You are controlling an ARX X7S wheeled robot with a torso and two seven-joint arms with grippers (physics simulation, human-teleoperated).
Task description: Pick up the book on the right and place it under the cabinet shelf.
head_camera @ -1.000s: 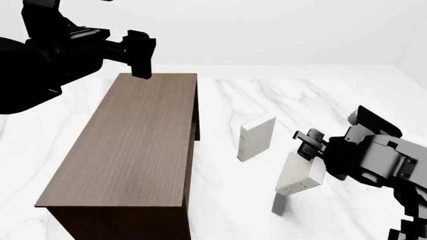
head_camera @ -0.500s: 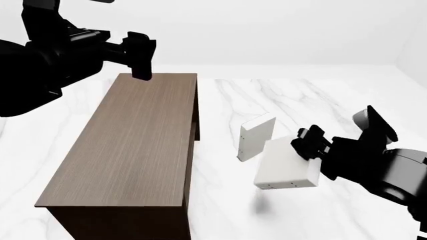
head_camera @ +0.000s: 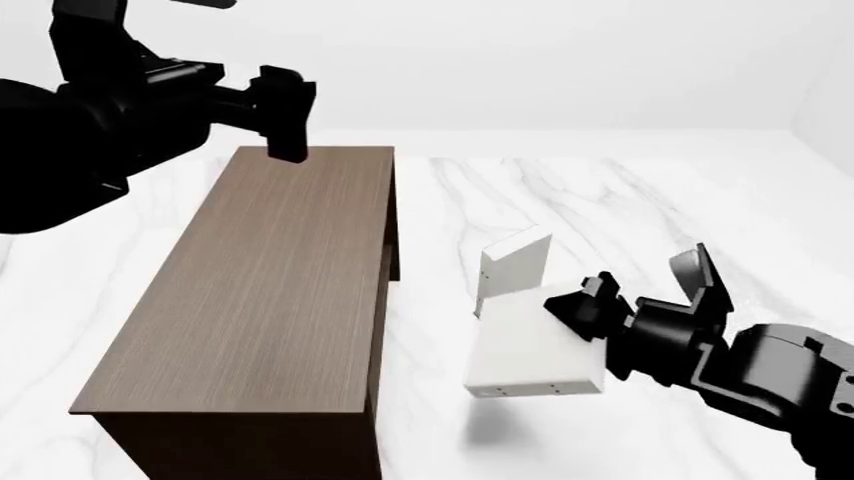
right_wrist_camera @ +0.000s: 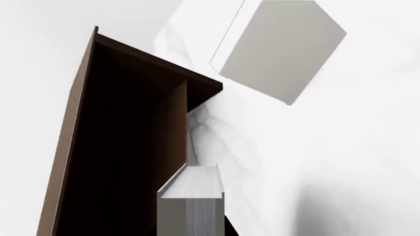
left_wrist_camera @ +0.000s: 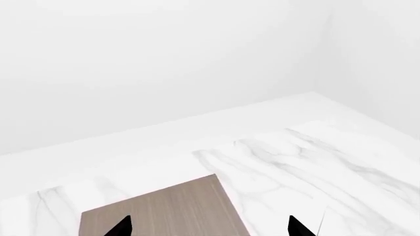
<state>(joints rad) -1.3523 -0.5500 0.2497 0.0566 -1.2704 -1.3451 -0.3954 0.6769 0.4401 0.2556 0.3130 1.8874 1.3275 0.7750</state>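
Observation:
A pale grey-white book (head_camera: 531, 352) hangs level above the floor, with my right gripper (head_camera: 587, 318) shut on its right edge. In the right wrist view the book (right_wrist_camera: 190, 204) points edge-on at the dark open underside of the cabinet shelf (right_wrist_camera: 125, 137). That shelf is a long dark brown wood cabinet (head_camera: 267, 280) just left of the book, a small gap between them. My left gripper (head_camera: 284, 112) hovers over the cabinet's far end. Its jaws stand wide apart, so the left gripper (left_wrist_camera: 208, 228) is open and empty above the wood top (left_wrist_camera: 164, 211).
A second white book (head_camera: 514, 270) stands upright on the marble floor (head_camera: 627, 200) just behind the held one; it shows as a grey slab (right_wrist_camera: 279, 49) in the right wrist view. White walls close the room at the back and right.
The right arm swung the book from hanging on end to lying flat and carried it left and lower, toward the cabinet's open side. The left arm barely moved.

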